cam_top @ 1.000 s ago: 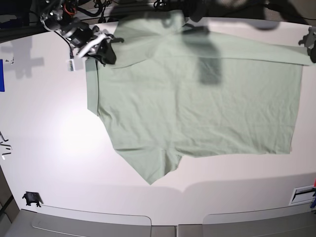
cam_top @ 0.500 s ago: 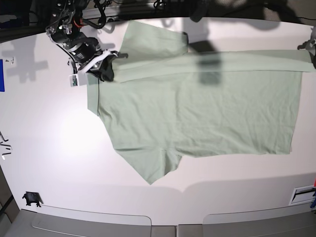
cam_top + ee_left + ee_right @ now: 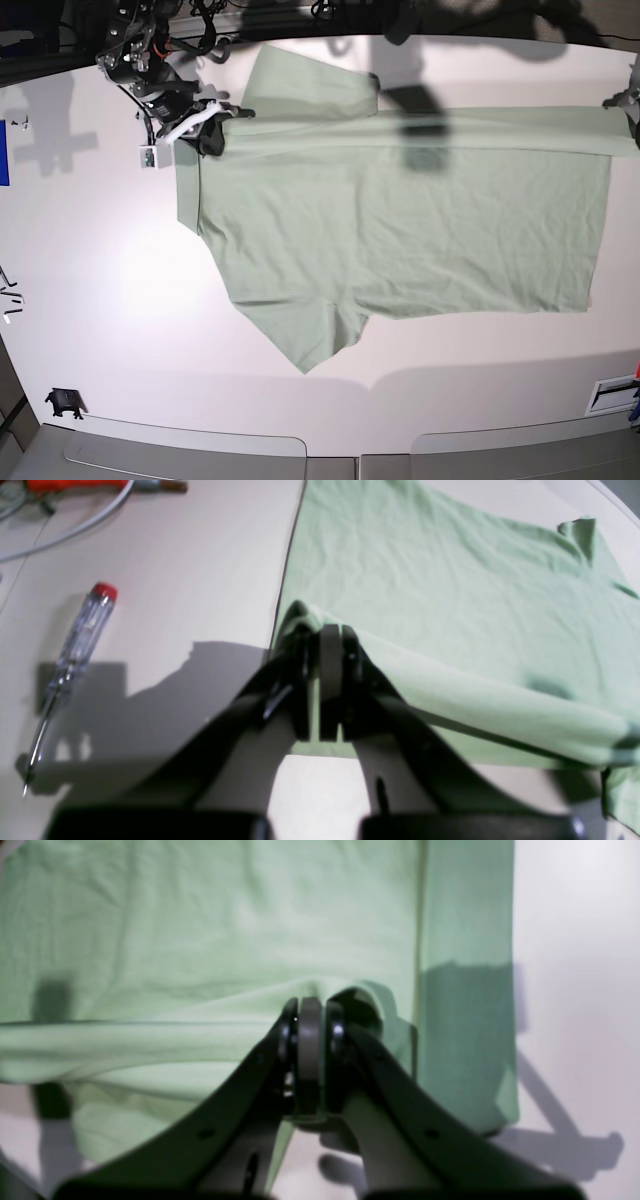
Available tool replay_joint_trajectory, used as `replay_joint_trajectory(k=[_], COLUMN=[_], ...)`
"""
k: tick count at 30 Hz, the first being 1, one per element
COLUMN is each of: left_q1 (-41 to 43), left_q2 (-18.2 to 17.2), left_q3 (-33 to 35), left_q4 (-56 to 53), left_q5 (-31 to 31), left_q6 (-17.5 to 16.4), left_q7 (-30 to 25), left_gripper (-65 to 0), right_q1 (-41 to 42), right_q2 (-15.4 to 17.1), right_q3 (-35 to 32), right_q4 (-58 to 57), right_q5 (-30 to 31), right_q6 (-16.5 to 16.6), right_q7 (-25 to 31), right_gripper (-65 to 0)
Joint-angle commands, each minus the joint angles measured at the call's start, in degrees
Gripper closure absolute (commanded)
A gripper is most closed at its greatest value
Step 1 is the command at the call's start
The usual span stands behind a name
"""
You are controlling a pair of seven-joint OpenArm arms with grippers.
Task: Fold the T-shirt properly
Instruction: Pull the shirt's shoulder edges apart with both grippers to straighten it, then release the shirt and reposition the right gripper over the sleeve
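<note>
The T-shirt [image 3: 400, 230] is pale sage green and lies spread across the white table. Its far edge is folded over into a long, taut band running between my two grippers. In the base view my right gripper [image 3: 210, 132] is shut on the band's left end, near the collar side. My left gripper [image 3: 631, 105] holds the right end at the frame's edge. The left wrist view shows that gripper [image 3: 324, 632] pinching a ridge of T-shirt [image 3: 450, 590] cloth. The right wrist view shows the right gripper [image 3: 310, 1007] shut on a bunched fold of the T-shirt [image 3: 200, 915].
A clear-handled screwdriver [image 3: 75, 645] with a red cap lies on the table left of the shirt's hem, with an orange tool [image 3: 75, 484] and a white cable [image 3: 75, 527] beyond. In the base view there are a blue object [image 3: 3, 152], a black clip [image 3: 63, 402] and a white tray [image 3: 612, 395].
The lifted far edge has come down onto the shirt as a straight band. The right gripper swung toward the shirt and then back a little. The far sleeve now lies flat in view.
</note>
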Motion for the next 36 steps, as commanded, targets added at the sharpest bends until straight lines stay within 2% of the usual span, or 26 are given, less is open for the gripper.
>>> replay_joint_trajectory(k=[1,5,10,13,16,21,34,36], left_q1=[0.0,0.0,-0.7,-2.5,-4.0,-4.7,-4.7,-4.7], left_q2=[-1.3,-1.8,-2.4,-2.4,-2.4,-2.4,-2.4,-2.4], left_q3=[-0.5,2.5,9.6,10.8,10.8,10.8,10.8,10.8], left_q4=[0.7,0.7,0.7,0.7,0.7,0.7,0.7,0.7], left_q5=[-1.2,0.7,10.1,14.5,15.4,17.8,17.8,17.9], left_q6=[-0.4,-0.4,-0.1,3.8,7.0,10.5,10.7,10.7], left_q7=[-1.4,-1.7,-7.3,-7.7,-7.7,-8.3,-9.5,-10.1], left_gripper=[0.0,0.0,0.0,0.0,0.0,0.0,0.0,-10.2], right_q1=[0.4,1.0,1.1,1.3,2.1,4.9,6.5,6.5], right_q2=[0.5,0.5,0.5,0.5,0.5,0.5,0.5,0.5], right_q3=[0.2,0.2,0.2,0.2,0.2,0.2,0.2,0.2], right_q4=[-0.1,-3.1,-3.4,-3.4,-3.4,-3.4,-3.4,-3.4], right_q5=[0.8,0.9,1.0,1.0,0.9,0.7,0.9,1.3], right_q6=[0.0,0.0,0.0,0.0,0.0,0.0,0.0,0.0], right_q7=[2.3,2.8,3.6,4.3,4.3,4.3,3.4,3.3], right_gripper=[0.0,0.0,0.0,0.0,0.0,0.0,0.0,-14.3])
